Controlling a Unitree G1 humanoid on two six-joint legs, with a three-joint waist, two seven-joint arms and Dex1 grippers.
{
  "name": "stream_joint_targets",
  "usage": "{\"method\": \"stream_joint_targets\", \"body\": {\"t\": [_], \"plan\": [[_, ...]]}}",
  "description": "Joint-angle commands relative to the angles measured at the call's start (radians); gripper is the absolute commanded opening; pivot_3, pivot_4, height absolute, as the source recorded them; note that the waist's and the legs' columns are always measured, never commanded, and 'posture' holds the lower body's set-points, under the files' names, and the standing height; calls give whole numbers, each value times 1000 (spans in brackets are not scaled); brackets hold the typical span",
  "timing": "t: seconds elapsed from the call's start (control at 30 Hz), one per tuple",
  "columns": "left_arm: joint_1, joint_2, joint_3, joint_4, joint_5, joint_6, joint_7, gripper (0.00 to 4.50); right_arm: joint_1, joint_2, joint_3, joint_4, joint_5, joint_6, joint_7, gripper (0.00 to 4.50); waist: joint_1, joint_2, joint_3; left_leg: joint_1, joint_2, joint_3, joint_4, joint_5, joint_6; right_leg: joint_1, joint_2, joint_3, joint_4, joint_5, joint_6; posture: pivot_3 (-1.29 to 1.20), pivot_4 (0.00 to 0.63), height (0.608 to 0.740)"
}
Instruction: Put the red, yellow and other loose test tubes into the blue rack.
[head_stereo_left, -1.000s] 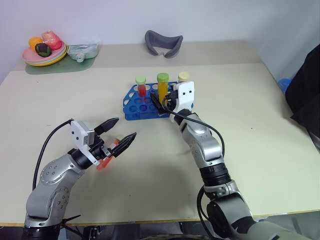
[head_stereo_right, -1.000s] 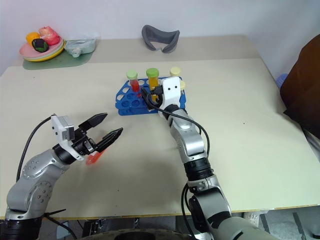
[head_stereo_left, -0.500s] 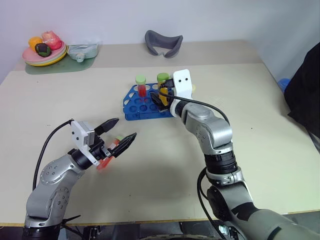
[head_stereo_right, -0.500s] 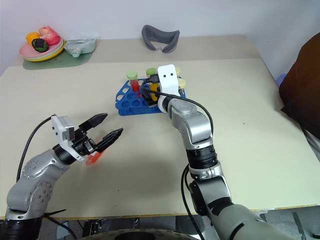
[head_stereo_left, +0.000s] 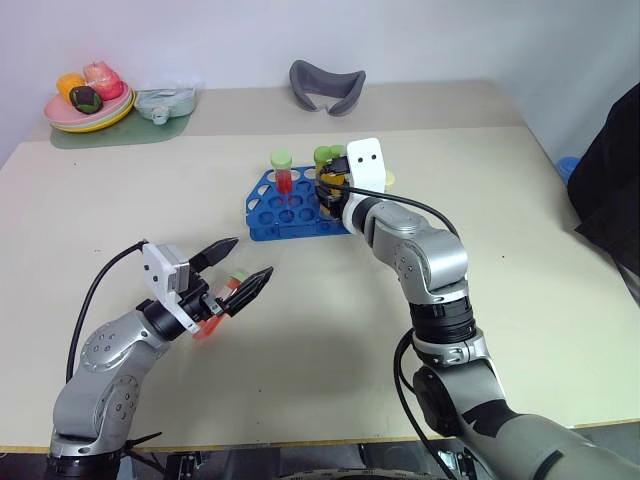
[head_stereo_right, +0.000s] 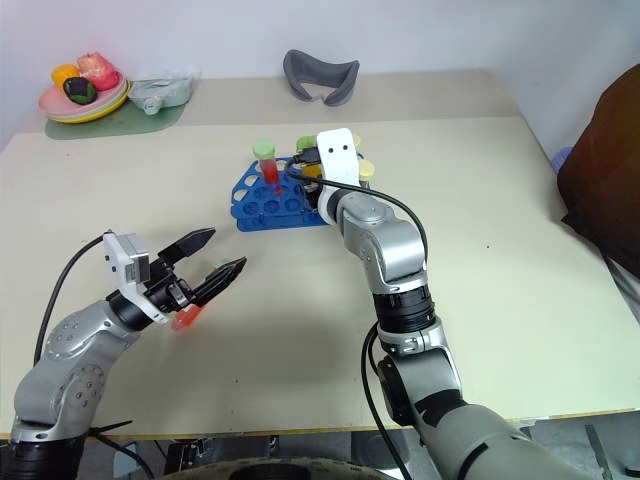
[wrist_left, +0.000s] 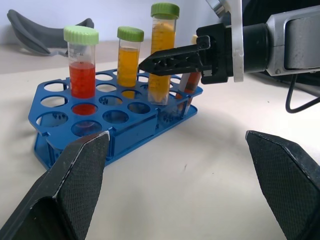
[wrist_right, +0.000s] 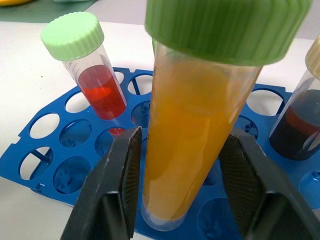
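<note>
The blue rack (head_stereo_left: 272, 218) stands mid-table. In or on it are a red tube with a green cap (wrist_right: 95, 82), a dark maroon tube (wrist_right: 295, 132) and a yellow-orange tube with a green cap (wrist_right: 195, 150). My right gripper (head_stereo_left: 326, 190) reaches over the rack, and its fingers (wrist_right: 125, 185) press on both sides of that yellow-orange tube, whose foot is on top of the rack, not down in a hole. A second, shorter yellow-orange tube (wrist_left: 128, 62) stands beside it. My left gripper (head_stereo_left: 253, 256) hangs open at the near left. A loose red tube (head_stereo_left: 208, 326) lies on the table under it, untouched.
At the far left corner are a plate of toy fruit (head_stereo_left: 88, 98) and a clear container (head_stereo_left: 165, 102) on a green mat. A grey curved object (head_stereo_left: 328, 86) lies at the back. Dark cloth (head_stereo_left: 612, 190) hangs at the right edge.
My right wrist has tipped down over the rack and its fingers have closed in on the yellow-orange tube. The left arm and the loose red tube have not moved.
</note>
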Motion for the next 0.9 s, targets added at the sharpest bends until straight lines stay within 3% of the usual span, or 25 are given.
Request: {"method": "stream_joint_targets", "body": {"t": [0.03, 0.4, 0.9], "plan": [[5, 1, 5, -35, -7, -17, -6, 4500, -25, 6, 4, -62, -1, -3, -5, 2173, 0, 0, 0, 0, 0, 0, 0, 0, 0, 0, 0, 0, 0, 0, 0, 0, 150, 740], [2, -1, 3, -31, -6, -19, -9, 4500, 83, -35, 118, -65, -71, -181, 37, 2173, 0, 0, 0, 0, 0, 0, 0, 0, 0, 0, 0, 0, 0, 0, 0, 0, 150, 740], [-3, 5, 5, -29, -7, -15, -14, 4500, 102, -25, 118, -39, -102, -229, 29, 2173, 0, 0, 0, 0, 0, 0, 0, 0, 0, 0, 0, 0, 0, 0, 0, 0, 150, 740]]}}
